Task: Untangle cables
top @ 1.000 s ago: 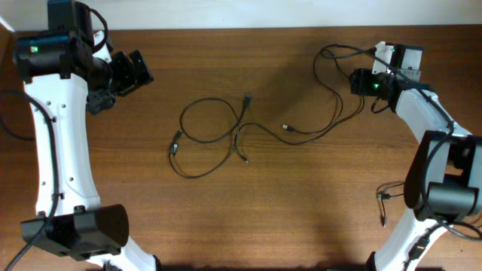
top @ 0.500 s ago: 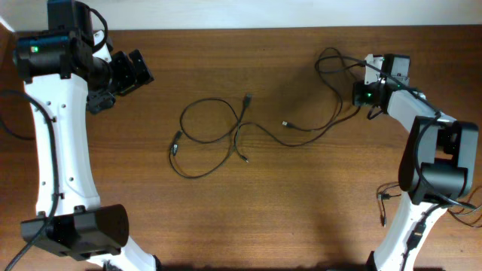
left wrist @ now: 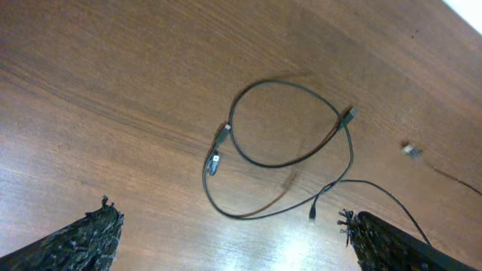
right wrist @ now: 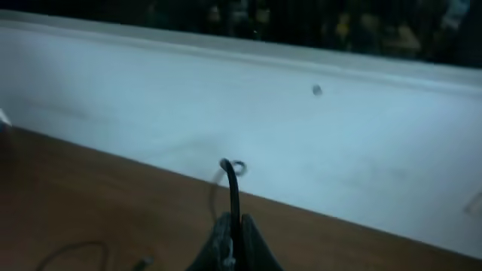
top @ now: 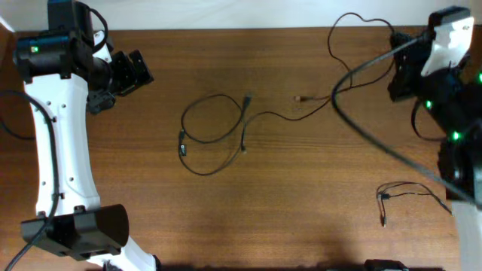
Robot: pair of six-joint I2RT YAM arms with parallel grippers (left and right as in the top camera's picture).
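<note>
A tangle of thin black cables lies mid-table as a loop with small plugs at its ends; the left wrist view shows that loop as well. One cable runs from the tangle to the right, rises off the table and loops near the far edge. My right gripper is shut on this cable, and the arm is raised high over the right side. My left gripper hangs open at the far left, away from the tangle, its jaws wide with nothing between them.
A separate thin cable with a plug lies at the right front of the table. A pale wall borders the table's far edge. The left arm's white links stand along the left side.
My right gripper has shut on the cable and risen high, dragging that cable and its plug to the right and toward the far edge. The loop shifted slightly. The left arm stayed still.
</note>
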